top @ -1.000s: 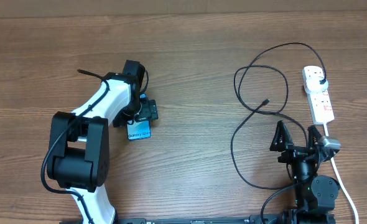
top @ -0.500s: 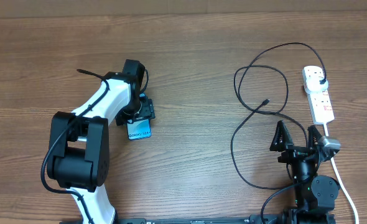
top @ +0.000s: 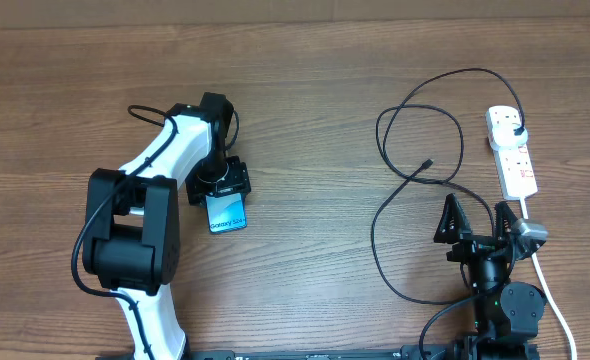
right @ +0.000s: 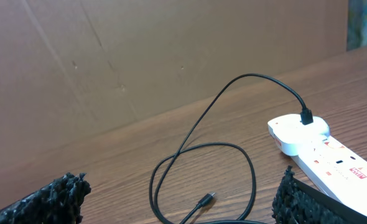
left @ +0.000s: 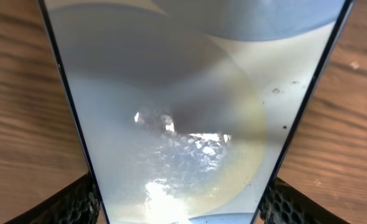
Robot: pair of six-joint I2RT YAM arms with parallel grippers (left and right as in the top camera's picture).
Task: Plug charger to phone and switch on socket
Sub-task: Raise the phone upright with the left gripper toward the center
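Overhead view, left gripper (top: 220, 186) clamped on slim blue-screened smartphone (top: 227, 214) at centre left, right gripper (top: 472, 224) spread wide and empty at lower right, thin black charger cable (top: 378, 127) looping beside white power strip (top: 513, 157), right edge

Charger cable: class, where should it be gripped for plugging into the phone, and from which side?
Just behind the small connector, from above: it lies flat on the table with no loop of cable over it. The plug sits in the power strip.

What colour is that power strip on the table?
The socket is white with reddish markings, clearest in the right wrist view.
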